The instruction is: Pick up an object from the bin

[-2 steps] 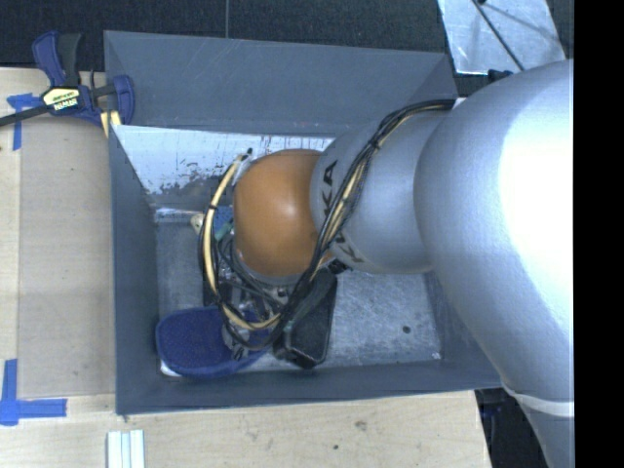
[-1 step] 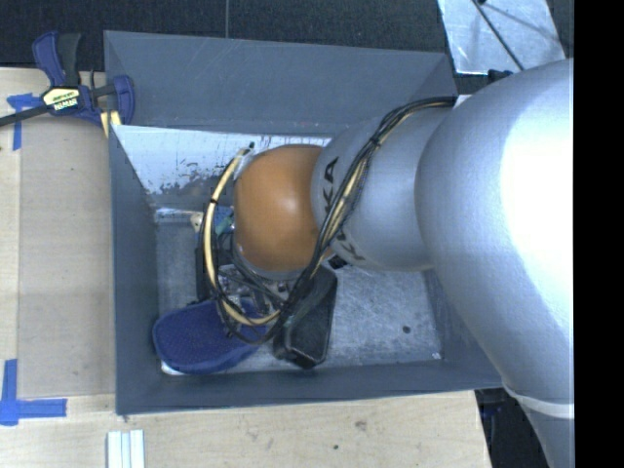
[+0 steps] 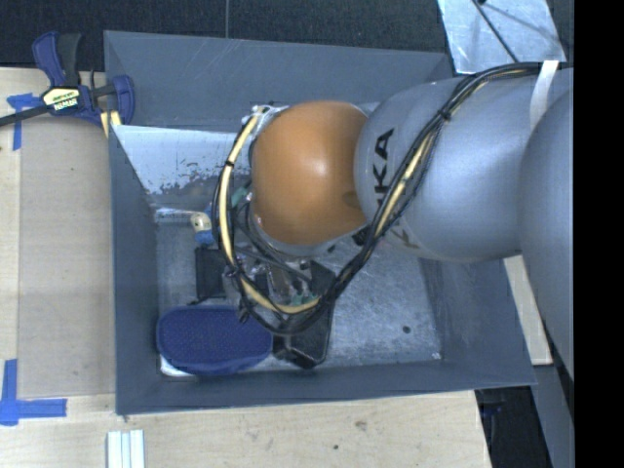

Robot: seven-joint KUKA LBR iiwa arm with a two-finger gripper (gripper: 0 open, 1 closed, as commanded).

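Observation:
My gripper (image 3: 284, 285) hangs low over the bin's front-left part, mostly hidden under the arm's wrist. Just left of it a flat black rectangular thing (image 3: 207, 272) lies on the floor. A dark blue oval pad (image 3: 213, 340) with a pale underside rests in the front-left corner, below and left of the gripper. A black finger of the gripper shows at its lower edge, next to the blue pad.
A small clear thing with a yellowish end (image 3: 187, 219) lies by the left wall further back. The arm and its orange cover hide the bin's middle and back. Bare grey floor shows at the front right.

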